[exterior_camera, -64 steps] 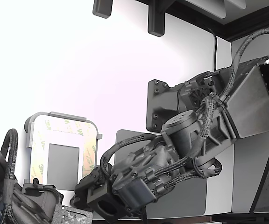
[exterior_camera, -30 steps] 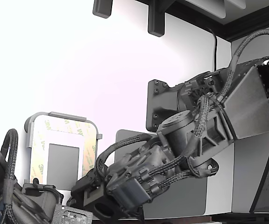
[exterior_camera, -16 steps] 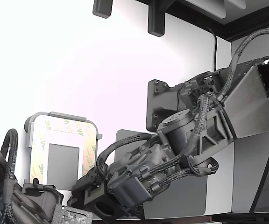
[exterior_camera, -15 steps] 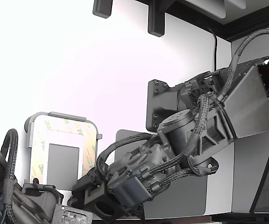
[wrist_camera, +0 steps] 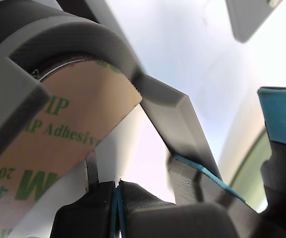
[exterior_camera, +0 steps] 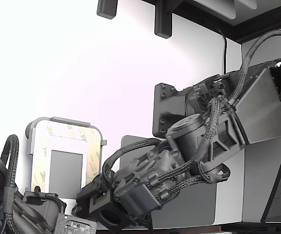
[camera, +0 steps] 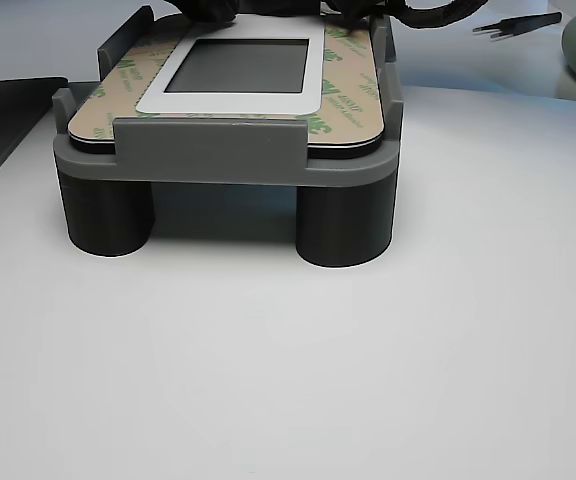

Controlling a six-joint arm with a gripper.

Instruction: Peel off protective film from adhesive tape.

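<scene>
A: Where is the protective film [camera: 353, 95]?

B: On the white plate [camera: 236, 102], which sits in the grey fixture frame [camera: 208, 160] on the white table [camera: 288, 380]. The frame stands on dark round legs [camera: 346, 225]. In the exterior view the frame is near the table's front edge, toward the exterior view's left.

A: How does the film look?

B: Pale yellow-tan paper with green "3M" printing. Strips of it run along three sides of the plate, over the adhesive tape [exterior_camera: 92, 152], and frame a grey square centre [camera: 240, 65]. They lie flat; the corners follow the plate's rounded outline. The wrist view shows one rounded corner of the liner [wrist_camera: 58, 144] very close, tucked against the frame's curved wall, with parts of the green words "Adhesive" and "3M" readable.

A: And the pincer [wrist_camera: 182, 186]?

B: It is at the plate's edge nearest the arm [exterior_camera: 179, 161]. The two fingers meet with their blue pads together, so the pincer looks shut, though the wrist view is too cramped to be certain. I cannot make out any film between them.

A: Anything else on the table?

B: A dark grey mat [exterior_camera: 194, 204] under the arm, and a second arm's cabled end [exterior_camera: 13, 204] at the table's front corner on the exterior view's left.
</scene>
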